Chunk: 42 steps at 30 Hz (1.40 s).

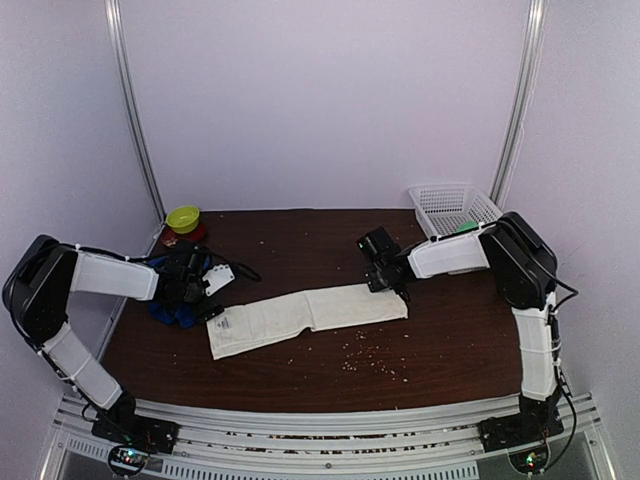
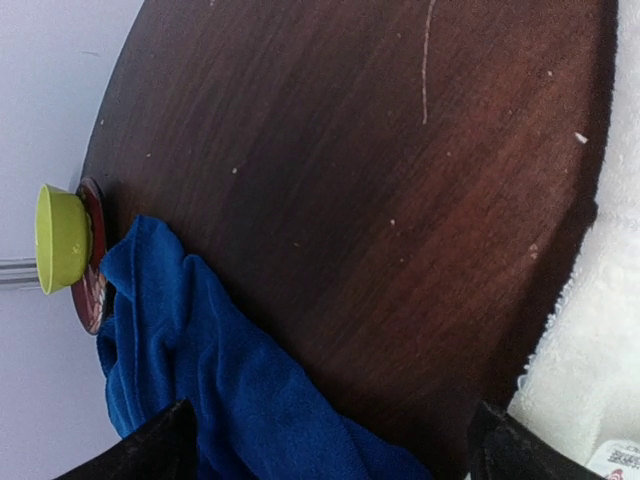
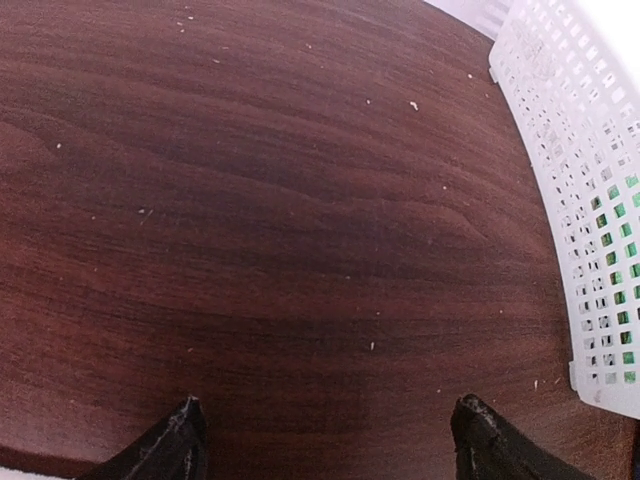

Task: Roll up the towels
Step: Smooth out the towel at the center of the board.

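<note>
A: Where is the left gripper (image 1: 188, 292) reaching?
B: It's bending inward over the crumpled blue towel (image 2: 200, 380), jaws gaping, empty.
A: The right gripper (image 1: 386, 276)?
B: It's hovering wide-mouthed over the right end of the flat white towel (image 1: 300, 315), holding nothing.

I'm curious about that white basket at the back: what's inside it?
Inside the white basket, something green shows at its near edge. The right arm covers most of it, so I cannot tell what it is.
</note>
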Motion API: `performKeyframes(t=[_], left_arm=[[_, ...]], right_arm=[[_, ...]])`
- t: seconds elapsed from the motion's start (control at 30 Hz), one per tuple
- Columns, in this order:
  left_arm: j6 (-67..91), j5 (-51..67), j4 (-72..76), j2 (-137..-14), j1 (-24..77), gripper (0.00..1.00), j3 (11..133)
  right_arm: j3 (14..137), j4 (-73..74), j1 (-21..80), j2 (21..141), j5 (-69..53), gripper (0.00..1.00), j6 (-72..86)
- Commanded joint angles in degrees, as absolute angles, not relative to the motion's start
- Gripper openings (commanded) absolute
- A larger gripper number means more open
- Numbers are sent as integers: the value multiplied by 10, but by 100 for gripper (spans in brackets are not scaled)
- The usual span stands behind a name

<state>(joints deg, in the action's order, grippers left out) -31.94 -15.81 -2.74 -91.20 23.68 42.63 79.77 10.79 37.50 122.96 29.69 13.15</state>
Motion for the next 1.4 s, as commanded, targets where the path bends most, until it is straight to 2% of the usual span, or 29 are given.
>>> performKeyframes(t=[0.0,0.13,0.47,0.93,1.07,1.37], left_arm=[[-305,-164,-19,-870,237,98,426],[-288,-179,-19,-847,237,98,432],[-272,-55,-140,-846,236,97,451],[-297,-59,-182,-877,236,97,437],[-309,-85,-179,-902,236,97,443],[-342,-224,-98,-969,236,97,476]], right_arm=[[816,139,361,1261,324,85,119],[827,142,356,1268,326,85,113],[818,134,348,1236,309,86,103],[789,169,364,1163,275,89,97],[779,173,366,1150,260,90,97],[768,205,375,1139,254,90,87]])
